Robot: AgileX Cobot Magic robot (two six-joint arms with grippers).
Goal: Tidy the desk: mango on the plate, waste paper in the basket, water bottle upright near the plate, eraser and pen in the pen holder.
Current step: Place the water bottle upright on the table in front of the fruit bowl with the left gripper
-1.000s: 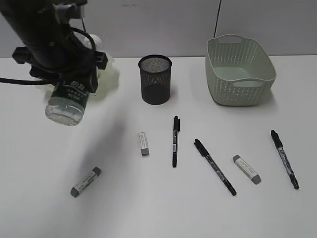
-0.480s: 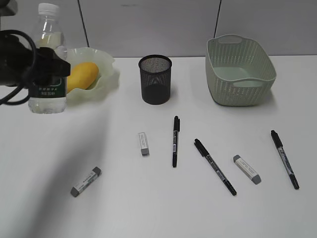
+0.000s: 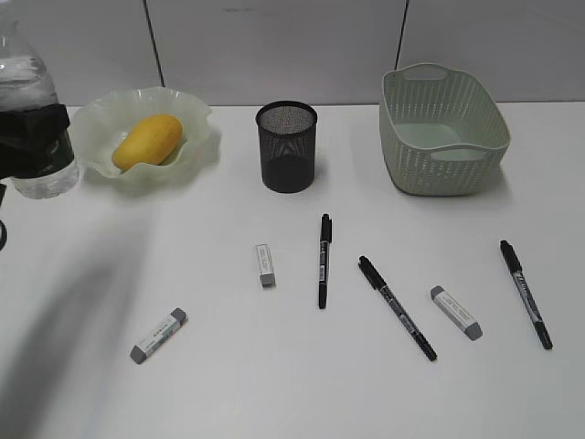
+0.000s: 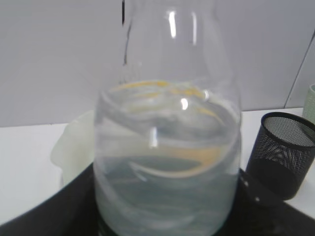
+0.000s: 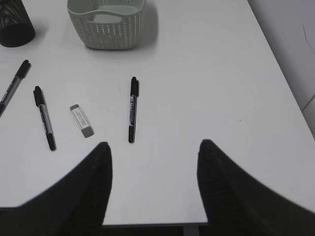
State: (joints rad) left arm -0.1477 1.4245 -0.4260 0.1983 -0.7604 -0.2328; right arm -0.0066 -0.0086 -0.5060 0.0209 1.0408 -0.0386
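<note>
The water bottle (image 3: 27, 110) is upright at the far left, just left of the plate (image 3: 196, 137); it fills the left wrist view (image 4: 167, 147). My left gripper (image 4: 167, 211) is shut on its lower body, a dark jaw on each side. The mango (image 3: 146, 141) lies on the plate. The pen holder (image 3: 286, 146) stands at mid-back and the basket (image 3: 442, 133) at back right. Three pens (image 3: 324, 260) (image 3: 397, 306) (image 3: 526, 293) and three erasers (image 3: 158, 335) (image 3: 265, 263) (image 3: 455, 312) lie on the desk. My right gripper (image 5: 155, 152) is open and empty. No waste paper shows.
The right gripper hovers over the desk's front right edge (image 5: 147, 222). In the right wrist view the nearest things are a pen (image 5: 132, 109) and an eraser (image 5: 81, 120), with the basket (image 5: 108, 24) beyond. A grey wall runs behind the desk.
The bottle went from tilted in the air to upright, and moved left with my left gripper to the far left edge, uncovering the plate and mango. Nothing else moved.
</note>
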